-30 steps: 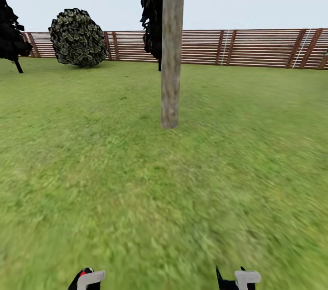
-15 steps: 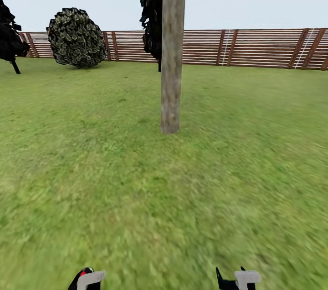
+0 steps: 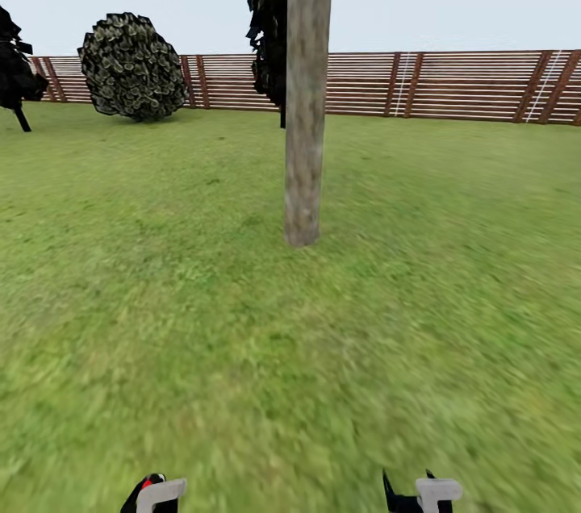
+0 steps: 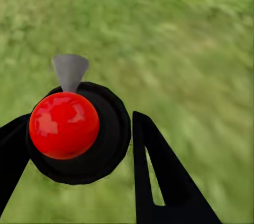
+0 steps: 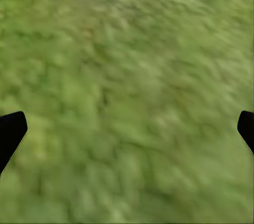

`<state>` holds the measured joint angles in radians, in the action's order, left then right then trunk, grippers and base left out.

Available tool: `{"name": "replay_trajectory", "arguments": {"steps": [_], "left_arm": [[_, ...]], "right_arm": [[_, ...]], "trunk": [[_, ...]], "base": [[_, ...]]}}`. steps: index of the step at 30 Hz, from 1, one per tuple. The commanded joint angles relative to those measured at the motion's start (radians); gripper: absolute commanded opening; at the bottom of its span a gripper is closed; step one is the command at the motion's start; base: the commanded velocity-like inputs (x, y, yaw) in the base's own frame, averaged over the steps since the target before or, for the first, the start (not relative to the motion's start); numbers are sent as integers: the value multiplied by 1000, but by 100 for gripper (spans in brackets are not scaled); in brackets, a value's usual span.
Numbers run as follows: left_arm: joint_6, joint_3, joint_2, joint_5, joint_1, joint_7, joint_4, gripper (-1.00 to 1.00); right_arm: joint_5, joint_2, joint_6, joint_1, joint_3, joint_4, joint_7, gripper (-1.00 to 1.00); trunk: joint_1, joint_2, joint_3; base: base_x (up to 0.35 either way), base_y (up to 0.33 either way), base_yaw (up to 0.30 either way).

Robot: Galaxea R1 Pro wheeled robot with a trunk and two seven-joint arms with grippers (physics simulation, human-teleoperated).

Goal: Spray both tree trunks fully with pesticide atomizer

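The beige-grey tree trunk [image 3: 306, 93] rises straight from the grass floor [image 3: 420, 303] ahead of me, its crown above the frame. The pesticide atomizer [image 4: 64, 125], a black round body with a glossy red ball and a grey nozzle, sits between the black fingers of my left gripper [image 4: 79, 134], which is shut on it. In the head view the left gripper [image 3: 153, 494] and the right gripper [image 3: 421, 494] sit low at the bottom edge, well short of the trunk. My right gripper [image 5: 127, 129] is open over bare grass, its fingertips [image 5: 10, 131] far apart.
A brown slat fence [image 3: 452, 85] closes the lawn at the back. A round leafy bush [image 3: 133, 65] stands at the back left. One near-black conifer [image 3: 266, 21] stands just behind the trunk, another [image 3: 12, 65] at the far left.
The whole view has shifted: the trunk's base sits lower and larger in the picture, so the camera has come closer to the tree. Both grippers keep their places in the frame.
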<state>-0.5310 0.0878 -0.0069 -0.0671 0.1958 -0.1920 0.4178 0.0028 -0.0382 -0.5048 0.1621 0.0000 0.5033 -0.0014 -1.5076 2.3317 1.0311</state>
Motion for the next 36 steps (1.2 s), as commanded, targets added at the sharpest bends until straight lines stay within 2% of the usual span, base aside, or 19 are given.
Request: {"name": "replay_trajectory", "arguments": {"steps": [1,13,22,36], "left_arm": [[-3,4,-1,-7,1,-3,-1,-100],[-3,4,-1,-7,1,-3,-1,-100],[-3,4,-1,-7,1,-3,-1,-100],[-3,6,-1,-7,1,-3,-1,-100]], "right_arm": [[0,0,-3,0,0,0,0,100],[0,0,-3,0,0,1,0,100],[0,0,-3,0,0,0,0,100],[0,0,-3,0,0,1,0,100]], "trunk": [[0,0,1],[0,0,1],[0,0,1],[0,0,1]], "base": [[339,0,0],[339,0,-5],[339,0,-136],[339,0,-5]]}}
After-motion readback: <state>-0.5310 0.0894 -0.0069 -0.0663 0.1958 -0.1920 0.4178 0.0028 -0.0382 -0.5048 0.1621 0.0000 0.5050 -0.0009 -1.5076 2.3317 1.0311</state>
